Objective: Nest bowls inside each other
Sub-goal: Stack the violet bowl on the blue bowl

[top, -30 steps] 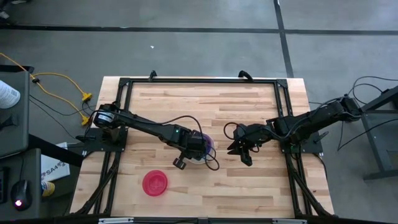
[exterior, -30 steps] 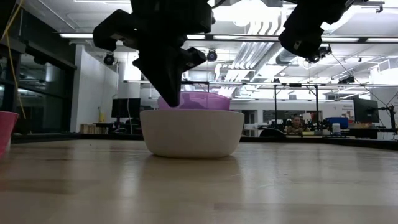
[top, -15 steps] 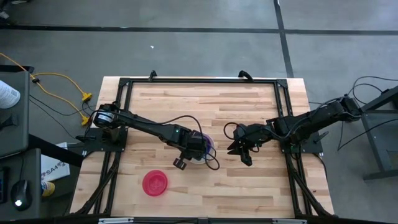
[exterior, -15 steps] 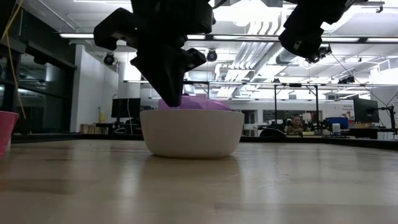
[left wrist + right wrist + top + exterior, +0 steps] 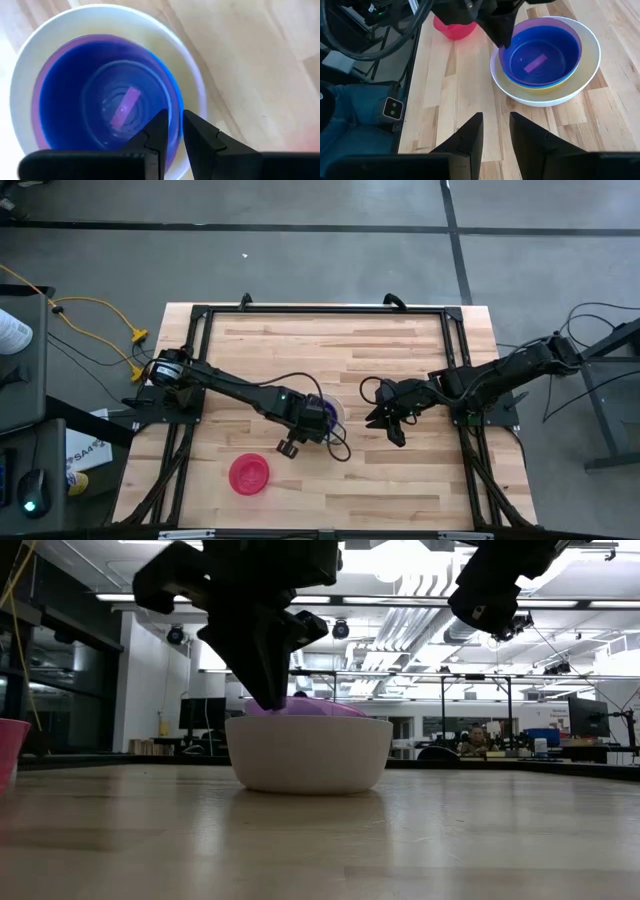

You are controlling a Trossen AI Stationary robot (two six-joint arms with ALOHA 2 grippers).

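A white bowl sits on its base at mid-table and holds a nested stack: a yellow bowl, then a purple-rimmed bowl whose inside looks blue. My left gripper points down at the stack's left rim. It is open by a narrow gap, one finger inside the purple rim and one outside. A red-pink bowl stands alone toward the near left. My right gripper hangs open above the table, to the right of the stack. My left gripper comes from above with its fingers on either side of the purple bowl's left rim. I cannot tell whether they touch it. The bowl rests in the stack, level.
A black frame runs along the table's far edge and sides, over both arm bases. Yellow cables lie on the floor to the left. Bare wood lies open at the near right and the far middle.
The purple bowl was held tilted above the white bowl's rim. It has dropped into the stack, and only a low sliver of it now shows above that rim in the low view.
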